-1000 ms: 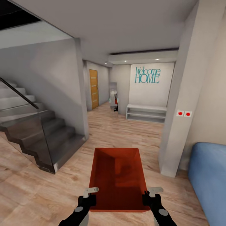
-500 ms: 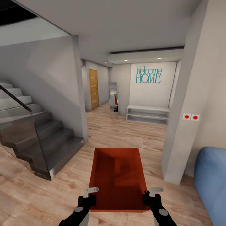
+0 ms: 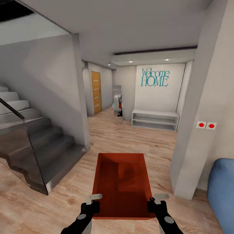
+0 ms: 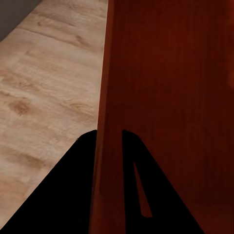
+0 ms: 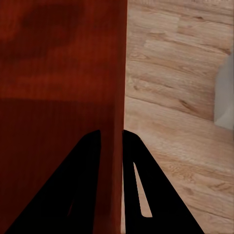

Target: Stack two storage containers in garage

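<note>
Carrying one orange-red box [image 3: 122,185] level ahead of its trunk, the robot has both grippers, left [image 3: 92,202] and right [image 3: 156,202], with jaws clamped over opposite side walls, so it rides steady above the wood floor [image 3: 130,136].

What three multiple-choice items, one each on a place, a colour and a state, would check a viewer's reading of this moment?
1. Where is the staircase?
A. at the head view's left
B. beside the sofa
C. behind the bench

2. What colour is the wall lettering?
A. red
B. teal
C. black

3. How is the box held?
A. by one gripper
B. it rests on the stairs
C. both grippers clamp its side walls

Answers: 1 A, the steps rise at the left; 2 B, the letters are teal on white; 3 C, the left gripper and right gripper each straddle a wall.
</note>
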Tool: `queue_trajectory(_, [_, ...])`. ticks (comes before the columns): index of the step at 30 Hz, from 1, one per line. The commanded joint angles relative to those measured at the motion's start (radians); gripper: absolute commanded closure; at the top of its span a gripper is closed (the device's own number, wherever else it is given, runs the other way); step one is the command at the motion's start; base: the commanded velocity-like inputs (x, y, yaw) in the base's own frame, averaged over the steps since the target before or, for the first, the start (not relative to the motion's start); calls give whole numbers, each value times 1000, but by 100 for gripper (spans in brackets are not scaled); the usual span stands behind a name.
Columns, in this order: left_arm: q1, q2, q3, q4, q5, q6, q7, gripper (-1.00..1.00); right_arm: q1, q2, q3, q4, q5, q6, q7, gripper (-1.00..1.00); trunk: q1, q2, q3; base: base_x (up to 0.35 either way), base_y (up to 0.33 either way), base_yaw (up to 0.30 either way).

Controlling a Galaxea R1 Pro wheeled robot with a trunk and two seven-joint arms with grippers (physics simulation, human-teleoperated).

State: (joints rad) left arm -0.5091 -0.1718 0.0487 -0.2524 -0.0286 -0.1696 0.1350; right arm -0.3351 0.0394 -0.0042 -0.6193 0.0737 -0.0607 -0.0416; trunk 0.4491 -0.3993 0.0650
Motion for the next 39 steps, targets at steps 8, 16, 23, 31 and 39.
queue_trajectory(8, [-2,1,-1,-41,-8,-1,5,100,1,0,13,4,6,-2,1,100,1,-1,0,326,0,0])
queue_trajectory(16, [-2,2,-1,-41,-8,-1,5,100,1,0,13,4,6,-2,1,100,1,-1,0,326,0,0])
queue_trajectory(23, [-1,2,-1,-41,-8,-1,5,100,1,0,13,4,6,-2,1,100,1,-1,0,326,0,0])
queue_trajectory(31, [-2,3,-1,-41,-7,-1,5,100,1,0,13,4,6,-2,2,100,1,-1,0,326,0,0])
queue_trajectory(39, [-1,2,-1,-41,-7,-1,5,100,1,0,13,4,6,-2,2,100,1,-1,0,326,0,0])
